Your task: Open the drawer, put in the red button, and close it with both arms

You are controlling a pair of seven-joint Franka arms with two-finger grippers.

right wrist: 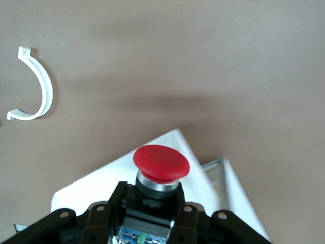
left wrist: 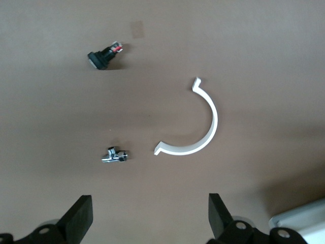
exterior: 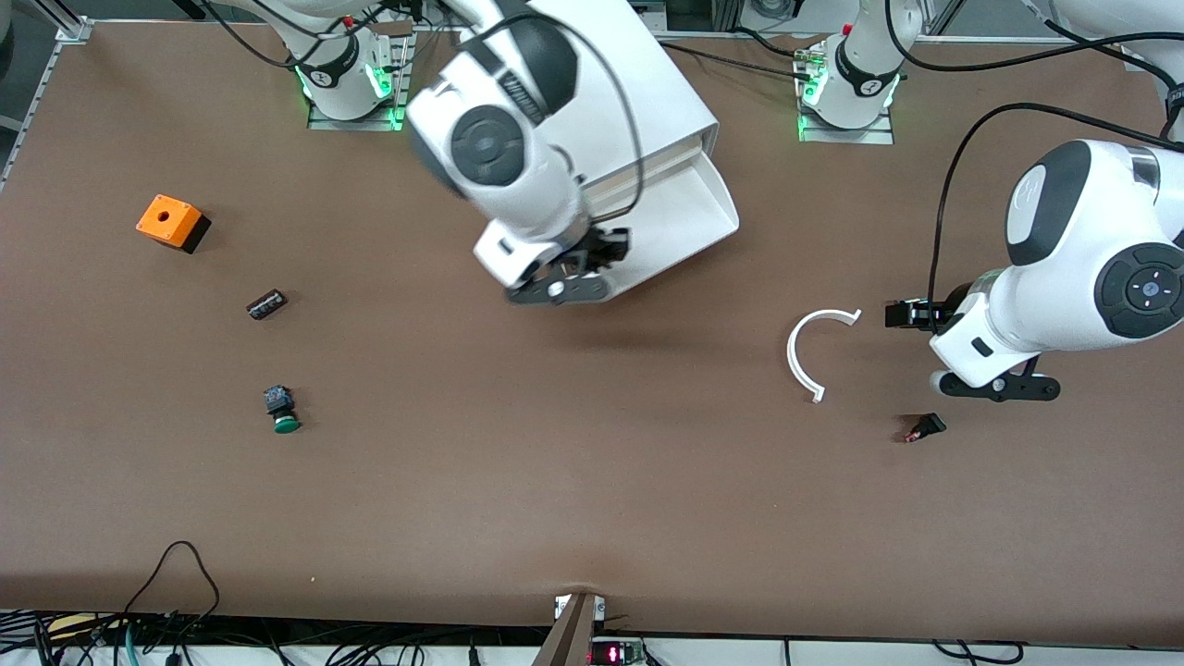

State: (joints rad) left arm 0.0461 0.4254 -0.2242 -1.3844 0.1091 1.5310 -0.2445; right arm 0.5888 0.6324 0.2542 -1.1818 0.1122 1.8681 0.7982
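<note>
The red button [right wrist: 161, 162] has a round red cap, a silver ring and a dark body. My right gripper [right wrist: 152, 203] is shut on that body and holds it in the air. In the front view this gripper [exterior: 601, 252] hangs over the front of the white drawer unit [exterior: 666, 102], whose drawer [exterior: 698, 199] stands pulled out; the button is hidden there by the hand. My left gripper [exterior: 902, 314] is open and holds nothing, high over the table at the left arm's end. Its fingers [left wrist: 81, 216] stand wide apart.
A white C-shaped clip [exterior: 805, 356] lies beside the left gripper, with a small black and red part [exterior: 925, 427] nearer the front camera. A small metal piece [left wrist: 115, 155] lies near the clip. Toward the right arm's end lie an orange box [exterior: 171, 222], a dark part [exterior: 266, 303] and a green button [exterior: 282, 412].
</note>
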